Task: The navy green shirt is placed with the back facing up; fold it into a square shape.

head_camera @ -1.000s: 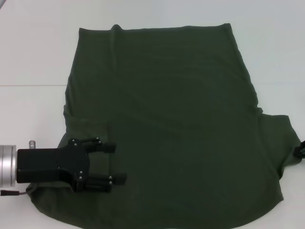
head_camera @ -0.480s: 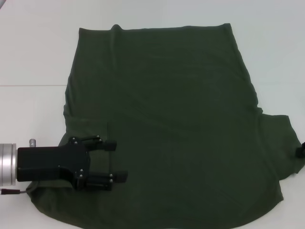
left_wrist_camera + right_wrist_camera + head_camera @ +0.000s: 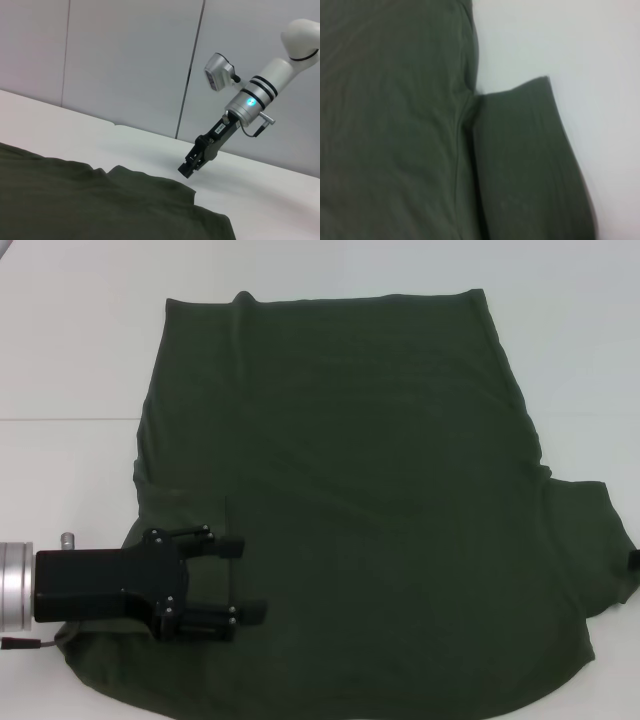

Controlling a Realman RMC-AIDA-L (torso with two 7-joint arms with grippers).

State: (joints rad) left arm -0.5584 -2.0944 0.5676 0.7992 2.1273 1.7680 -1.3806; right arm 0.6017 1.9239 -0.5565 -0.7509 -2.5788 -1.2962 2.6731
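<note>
Navy green shirt lies flat, plain side up; left gripper hovers parted; right gripper (fingers unclear) shows fully only from the left wrist.

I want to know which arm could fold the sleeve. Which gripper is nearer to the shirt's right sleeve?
Right. The right gripper hangs just beyond the right sleeve; the left gripper is over the shirt's opposite side.

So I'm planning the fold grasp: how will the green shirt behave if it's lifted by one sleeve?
The navy green shirt will probably go limp and drape, since it lies flat with soft wrinkles. It likely drags rather than slides cleanly across the white table, as most of it rests there. The left claw, open over the sleeve area, may need a deep pinch on such thin cloth.
</note>
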